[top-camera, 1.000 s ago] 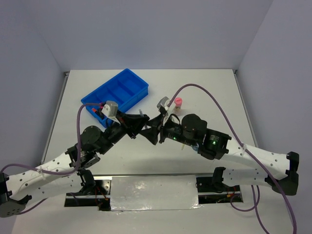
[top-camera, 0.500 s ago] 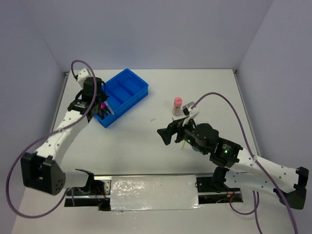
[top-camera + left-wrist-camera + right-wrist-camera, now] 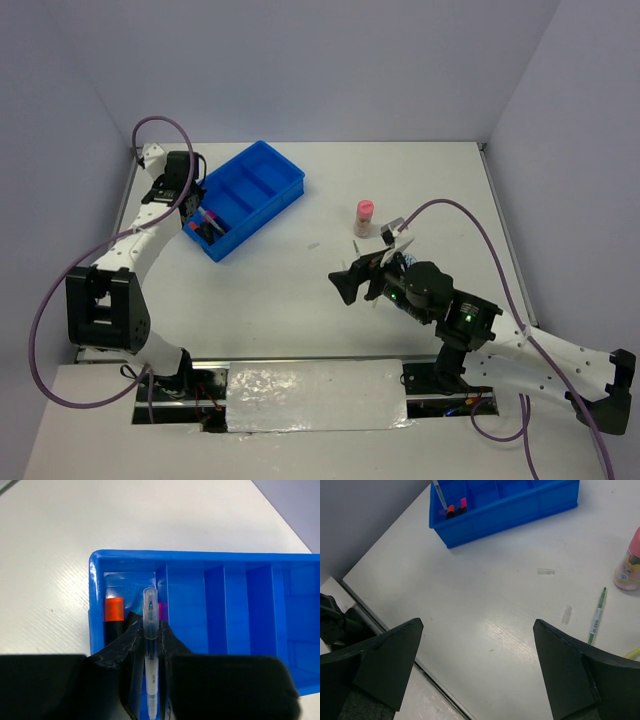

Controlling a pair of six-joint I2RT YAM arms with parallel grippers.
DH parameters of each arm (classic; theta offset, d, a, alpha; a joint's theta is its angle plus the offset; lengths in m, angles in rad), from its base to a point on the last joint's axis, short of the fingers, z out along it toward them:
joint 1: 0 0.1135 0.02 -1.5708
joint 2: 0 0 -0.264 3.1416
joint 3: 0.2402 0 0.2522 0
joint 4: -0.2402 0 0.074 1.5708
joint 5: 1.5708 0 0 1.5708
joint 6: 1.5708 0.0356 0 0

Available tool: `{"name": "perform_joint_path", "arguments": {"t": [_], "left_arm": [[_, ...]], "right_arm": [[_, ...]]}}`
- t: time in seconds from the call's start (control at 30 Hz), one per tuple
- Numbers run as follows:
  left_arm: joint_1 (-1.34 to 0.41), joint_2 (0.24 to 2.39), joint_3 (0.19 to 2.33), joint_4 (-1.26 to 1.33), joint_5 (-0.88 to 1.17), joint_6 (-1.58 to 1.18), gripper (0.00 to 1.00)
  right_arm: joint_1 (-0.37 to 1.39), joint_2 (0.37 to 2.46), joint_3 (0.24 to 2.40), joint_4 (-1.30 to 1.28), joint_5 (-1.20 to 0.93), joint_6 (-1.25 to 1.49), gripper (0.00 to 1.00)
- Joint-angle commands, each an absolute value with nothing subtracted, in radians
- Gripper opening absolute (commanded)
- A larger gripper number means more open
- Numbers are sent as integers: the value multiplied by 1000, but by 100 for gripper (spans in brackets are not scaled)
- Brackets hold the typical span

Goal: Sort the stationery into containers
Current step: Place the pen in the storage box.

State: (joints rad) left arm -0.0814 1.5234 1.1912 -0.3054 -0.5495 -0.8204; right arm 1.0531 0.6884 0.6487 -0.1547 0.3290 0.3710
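L gripper (image 3: 196, 212): hovering over the near-left end of the blue tray (image 3: 268, 168), w/ the L arm reaching up along the left edge of the table (image 3: 260, 300).
L grip state: jaws are clamping a thin clear-grey pen (image 3: 149, 605) mid-barrel. Both fingers (image 3: 131, 641) are pressing on it, no gap either side.
Clear-grey pen pos.: capped end is sticking out past the fingertips and hanging over the tray's end compartment, close to the first divider wall. Cannot tell whether it is touching the tray floor.
Tray: shallow, rectangular, split into several compartments by dividers. It is sitting askew on the far-left part of the table.
Orange-cap highlighter (image 3: 114, 611): black body, resting in the end compartment beside the L finger.
Pink-cap highlighter (image 3: 463, 502): resting in the same end compartment next to the orange one. In the left wrist view it is mostly hiding behind the pen and a finger.
Third cap: a black bit is showing between those two; too hidden to ID.
R gripper (image 3: 477, 625): jaws are standing wide apart and gripping nothing. It is hovering above bare table right of centre, well apart from the tray.
Bottle (image 3: 365, 213): pink cap, standing upright on the table beyond the R gripper, well apart from the tray.
Green pen (image 3: 596, 616): lying flat on the table near the bottle, not touching it.
Yellow pen (image 3: 634, 653): only one end is showing, at the right edge of the right wrist view, near the green pen.
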Motion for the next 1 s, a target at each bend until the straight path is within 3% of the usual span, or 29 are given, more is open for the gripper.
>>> {"name": "perform_joint_path", "arguments": {"t": [0.0, 0.3, 0.63, 0.87, 0.9, 0.97], "left_arm": [[-75, 1497, 1175, -212, -519, -853, 0], [-64, 1578, 1180, -94, -443, -925, 0], [-64, 1681, 1212, 55, -459, -934, 11], [-64, 1753, 1230, 86, -436, -933, 34], [-63, 1765, 1235, 78, -433, -939, 45], [-64, 1769, 1226, 78, -425, -946, 55]], "right_arm": [[1051, 681, 653, -140, 331, 373, 100], [1049, 699, 627, -101, 311, 382, 100], [1048, 690, 614, -103, 321, 359, 100], [1042, 722, 630, -101, 299, 348, 100], [1040, 727, 635, -106, 298, 348, 100], [1031, 744, 644, -109, 287, 348, 100]]}}
